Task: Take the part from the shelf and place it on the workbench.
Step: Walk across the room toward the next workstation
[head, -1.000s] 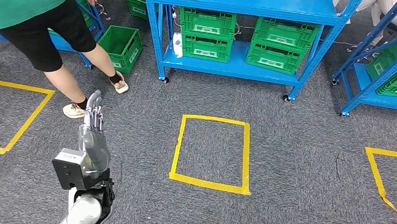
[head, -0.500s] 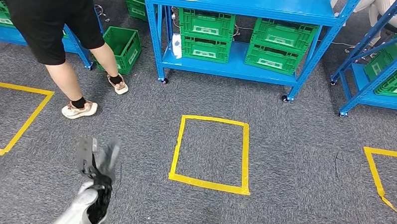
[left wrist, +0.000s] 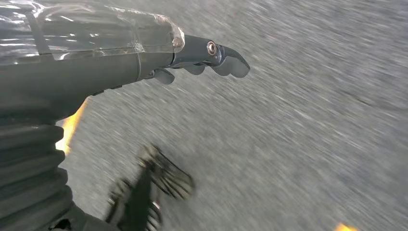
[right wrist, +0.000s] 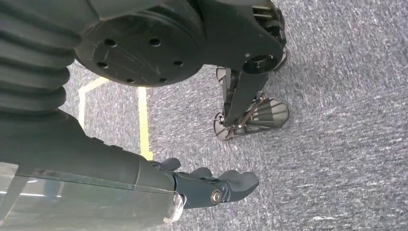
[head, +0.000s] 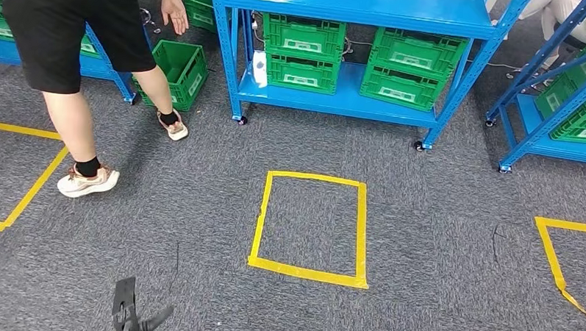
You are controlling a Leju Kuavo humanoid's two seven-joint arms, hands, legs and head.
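the floor was grey carpet (head: 435,237) with a yellow tape square (head: 310,226) in the middle. far off stood a blue shelf (head: 368,36) with green crates (head: 303,49) on its low board. a person (head: 73,47) walked at the far left. i could not tell which crate had the part, and no workbench was there. the step, i think, was to walk to the shelf. it would go best slow and straight, keeping well apart from the person.

by the left wrist, the left hand (left wrist: 192,57) hung over blurry carpet. its fingers were out and held nothing.

by the right wrist, the right hand (right wrist: 207,185) hung over the carpet. its fingers were bent a little, with nothing in them.
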